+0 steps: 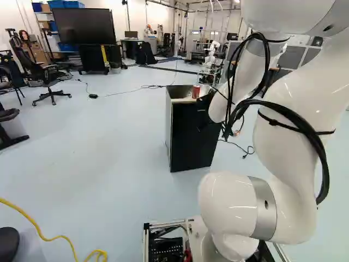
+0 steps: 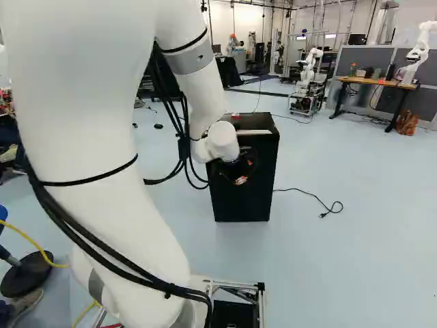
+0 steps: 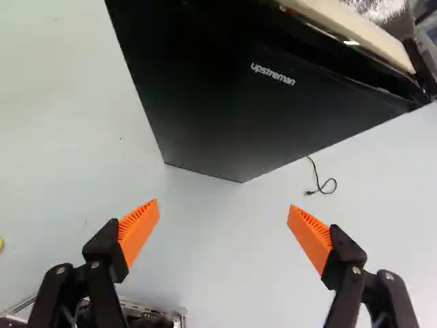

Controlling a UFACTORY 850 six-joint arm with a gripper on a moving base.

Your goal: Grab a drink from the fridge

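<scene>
Black fridge (image 2: 256, 195) stands on the pale blue floor (image 1: 109, 147), ahead of the base. Red can (image 1: 196, 91) sits at the fridge's top, by the near edge in the left base view, just beside the arm's outline; a small patch of the same red shows at the fridge top in the right base view. Whether the can is full: cannot tell.

White arm (image 2: 102, 157) rises from its joint, bends over and comes down toward the fridge. Gripper (image 2: 239, 176) hangs low in front of the fridge's dark face in the right base view, below the level of the can. In the wrist view the gripper (image 3: 223, 208) stands wide, orange pads (image 3: 138, 229) well apart and angled, floor visible between them. Fridge front lies ahead of the fingers; beyond it, a cream-coloured edge (image 3: 355, 31) and some crinkled silvery material (image 3: 379, 8).

Black cord (image 2: 311, 195) with a plug trails over the floor beside the fridge. Yellow cable (image 1: 57, 237) curves along the floor at the lower left of the left base view. Farther off: large dark screen (image 1: 84, 25), office chair (image 1: 48, 76), wooden desk (image 2: 374, 82), another robot (image 2: 313, 65) on a frame.
</scene>
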